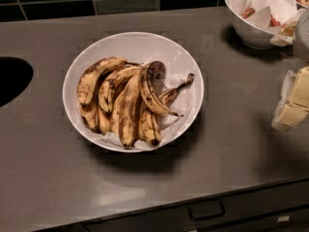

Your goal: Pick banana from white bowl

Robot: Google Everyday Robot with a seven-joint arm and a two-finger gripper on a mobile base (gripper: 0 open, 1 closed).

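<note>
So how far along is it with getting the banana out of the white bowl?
Done: nothing yet. The banana lies on top of the other bananas inside the white bowl. In hand: the gripper is at the right edge of the view, clear of the bowl and touching no banana. Left: bring the gripper over the bowl, grasp the arched banana and lift it out.

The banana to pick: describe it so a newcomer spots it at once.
On the grey counter, find the wide paper-lined white bowl, left of the gripper at the right edge. The banana lies atop the pile's right side. Unlike its straighter neighbours it arches strongly, with a dark thick end and thin dark tip.
</note>
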